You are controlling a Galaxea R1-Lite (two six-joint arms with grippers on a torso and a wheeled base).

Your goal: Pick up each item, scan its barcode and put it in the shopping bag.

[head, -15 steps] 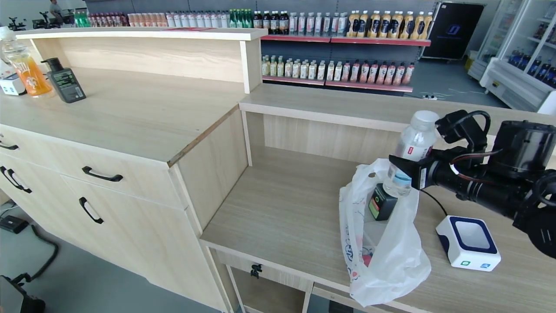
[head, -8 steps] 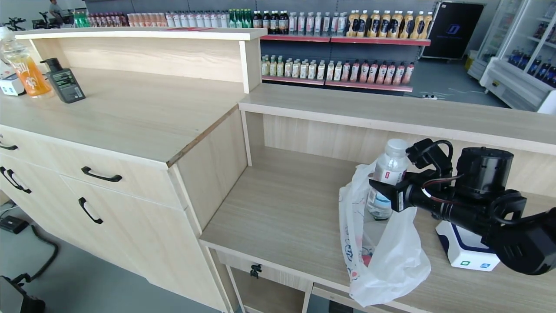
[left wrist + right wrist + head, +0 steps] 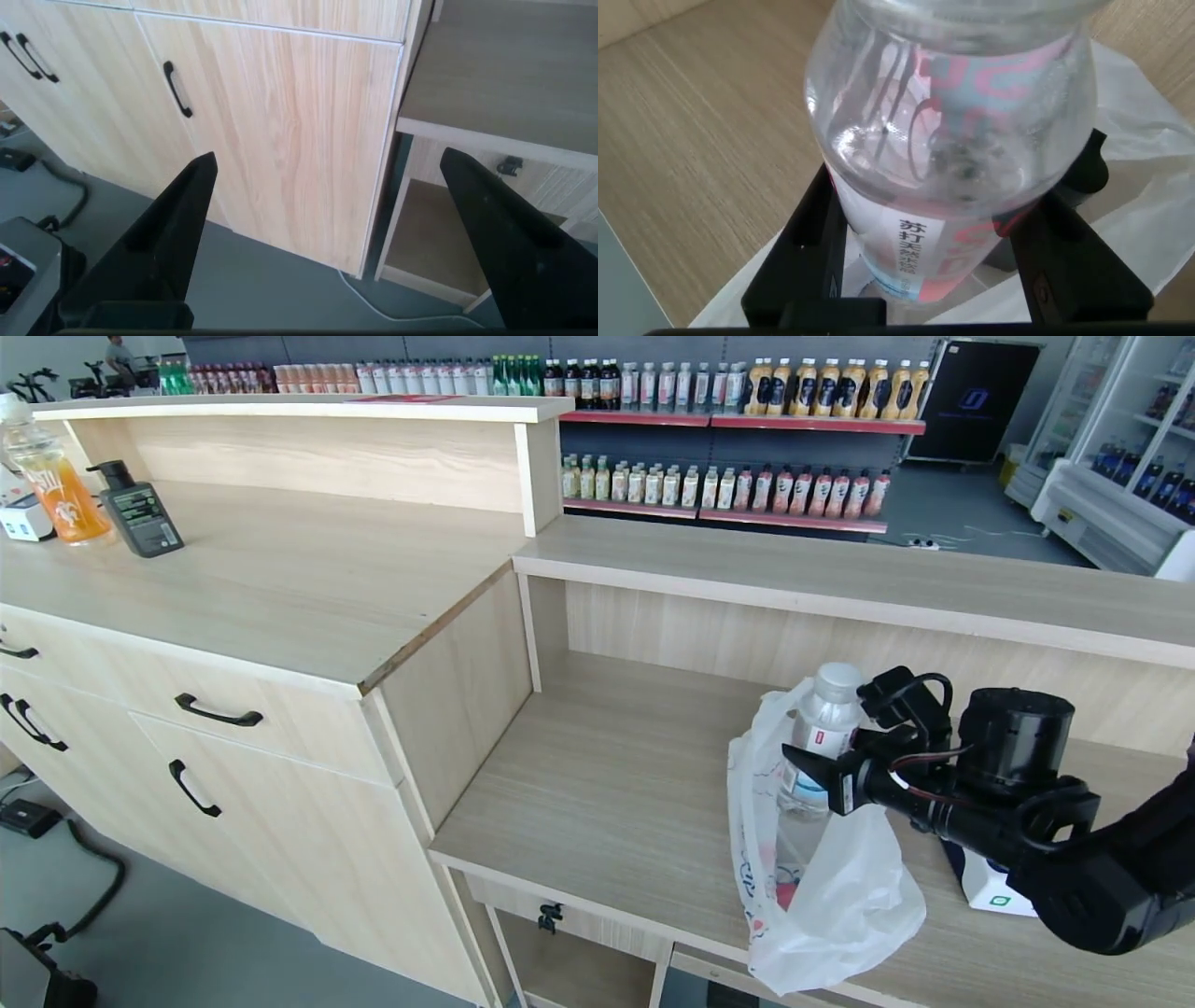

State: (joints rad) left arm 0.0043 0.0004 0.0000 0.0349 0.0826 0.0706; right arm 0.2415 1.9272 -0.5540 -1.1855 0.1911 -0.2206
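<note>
Right gripper (image 3: 823, 773), clamped on water bottle (image 3: 825, 728), now lower than moment ago; bottle's lower half inside shopping bag (image 3: 840, 905) on worktop (image 3: 607, 784). Left gripper (image 3: 327, 161) spread wide.

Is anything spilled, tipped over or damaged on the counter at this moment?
Nothing stands out. The water bottle is upright in the right gripper, partly inside the shopping bag; no spill shows.
</note>
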